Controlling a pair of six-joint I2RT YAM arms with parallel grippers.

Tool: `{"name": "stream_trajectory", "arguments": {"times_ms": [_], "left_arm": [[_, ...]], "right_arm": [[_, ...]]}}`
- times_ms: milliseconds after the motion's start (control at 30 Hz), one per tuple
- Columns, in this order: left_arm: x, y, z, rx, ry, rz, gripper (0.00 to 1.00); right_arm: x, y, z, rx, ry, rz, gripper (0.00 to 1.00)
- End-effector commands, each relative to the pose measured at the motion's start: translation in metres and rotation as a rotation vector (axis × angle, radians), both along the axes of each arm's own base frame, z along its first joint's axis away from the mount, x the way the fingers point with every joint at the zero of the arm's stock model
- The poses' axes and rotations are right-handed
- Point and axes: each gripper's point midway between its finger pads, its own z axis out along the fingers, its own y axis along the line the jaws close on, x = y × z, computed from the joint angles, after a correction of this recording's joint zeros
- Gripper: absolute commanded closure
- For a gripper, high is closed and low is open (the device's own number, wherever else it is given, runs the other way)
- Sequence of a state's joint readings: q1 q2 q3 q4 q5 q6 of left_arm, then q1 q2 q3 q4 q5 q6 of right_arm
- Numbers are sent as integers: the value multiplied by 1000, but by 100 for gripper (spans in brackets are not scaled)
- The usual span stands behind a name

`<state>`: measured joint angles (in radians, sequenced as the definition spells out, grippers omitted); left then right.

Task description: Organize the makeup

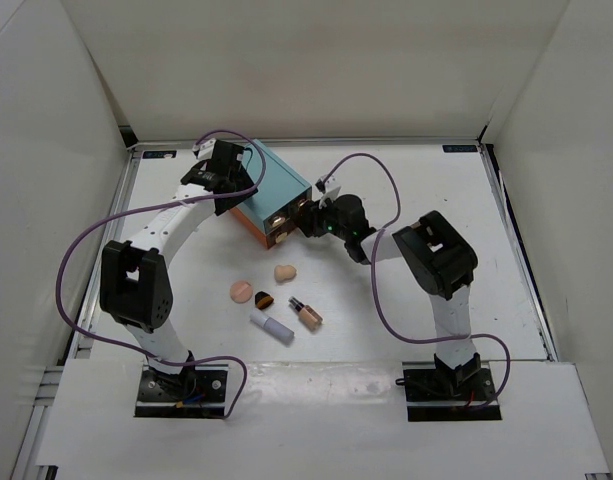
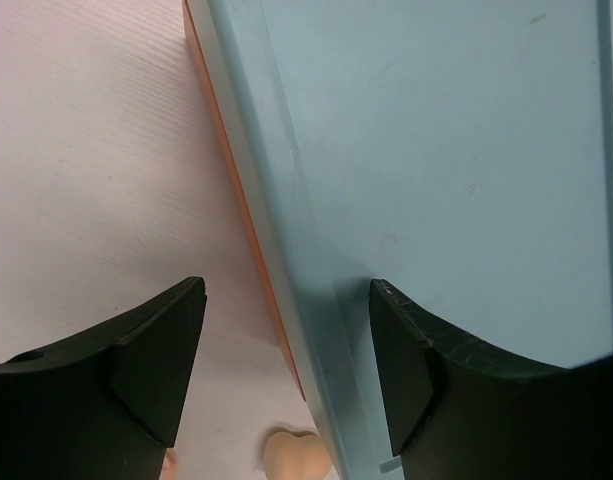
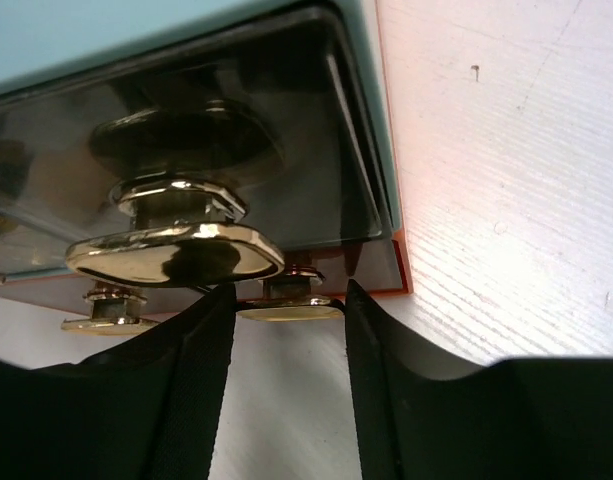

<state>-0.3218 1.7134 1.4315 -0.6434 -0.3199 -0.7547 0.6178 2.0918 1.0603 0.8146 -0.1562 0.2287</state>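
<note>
Several pieces of makeup lie on the table in front of the arms: a peach round puff [image 1: 241,291], a beige sponge [image 1: 285,272] [image 2: 296,455], a small dark round piece [image 1: 264,299], a white tube [image 1: 273,328] and a foundation bottle [image 1: 306,313]. My right gripper [image 1: 304,215] [image 3: 289,290] is at the drawer front of the teal box [image 1: 271,185], its fingertips pressed against both sides of a lower drawer's gold knob [image 3: 286,312]. My left gripper [image 1: 229,188] [image 2: 286,290] stands open astride the box's left edge [image 2: 286,300], one finger over the teal top, the other over the table.
The box has an orange base [image 2: 241,200] and dark drawer fronts with more gold knobs [image 3: 176,250]. White walls enclose the table on three sides. Purple cables loop from both arms over the table.
</note>
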Motion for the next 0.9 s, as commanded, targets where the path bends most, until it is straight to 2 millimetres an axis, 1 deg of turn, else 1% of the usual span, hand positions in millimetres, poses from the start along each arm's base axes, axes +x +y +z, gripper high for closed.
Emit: {"name": "stream_trajectory", "arguments": {"times_ms": [0, 33, 67, 133, 167, 200, 267, 300, 333, 367, 400, 433, 500, 533, 567, 600, 633, 700, 733, 767, 833, 867], "left_arm": [[-26, 18, -18, 95, 124, -5, 24], [-26, 18, -18, 95, 123, -5, 24], [-26, 18, -19, 94, 125, -8, 24], [-26, 18, -19, 93, 126, -7, 24], [-25, 17, -19, 89, 120, -5, 24], [-25, 18, -17, 89, 118, -4, 24], [-25, 18, -18, 93, 120, -6, 24], [-26, 18, -18, 91, 120, -4, 24], [-26, 18, -19, 93, 122, -3, 24], [-27, 18, -18, 93, 123, -7, 24], [-27, 18, -18, 91, 121, -4, 24], [-27, 19, -17, 93, 119, -2, 24], [-28, 20, -19, 96, 120, 0, 24], [-30, 20, -19, 97, 119, -1, 24], [-29, 20, -18, 90, 113, 1, 24], [-29, 20, -19, 90, 114, 2, 24], [-31, 19, -18, 87, 114, -1, 24], [-29, 17, -17, 76, 106, -6, 24], [-29, 17, -18, 77, 108, -7, 24], [-30, 17, -21, 78, 114, -6, 24], [-30, 17, -18, 76, 109, -8, 24], [-30, 18, -21, 78, 117, -5, 24]], "right_arm": [[20, 5, 41, 81, -136, -39, 55], [16, 6, 37, 72, -131, -35, 58], [14, 1, 38, 66, -132, -40, 61], [9, -3, 39, 55, -136, -36, 62], [6, -4, 45, 53, -144, -36, 64], [-1, -12, 35, 29, -123, -39, 65], [-9, -18, 32, 8, -117, -38, 67], [-17, -26, 28, -16, -104, -38, 67], [-23, -30, 23, -33, -94, -38, 67], [-28, -35, 22, -48, -92, -44, 67], [-32, -43, 25, -60, -90, -53, 68], [-44, -51, 12, -101, -69, -41, 67], [-53, -64, 5, -147, -50, -59, 67], [-63, -74, 1, -176, -25, -60, 66], [-68, -77, 1, -183, -20, -64, 66], [-72, -82, 7, -176, -21, -71, 66], [-82, -86, 1, -186, 3, -67, 66], [-88, -93, 0, -185, 22, -80, 65], [-95, -93, 1, -199, 28, -64, 64], [-97, -96, -1, -208, 38, -60, 65], [-100, -100, -1, -226, 50, -58, 65], [-101, -102, -1, -234, 46, -62, 65]]}}
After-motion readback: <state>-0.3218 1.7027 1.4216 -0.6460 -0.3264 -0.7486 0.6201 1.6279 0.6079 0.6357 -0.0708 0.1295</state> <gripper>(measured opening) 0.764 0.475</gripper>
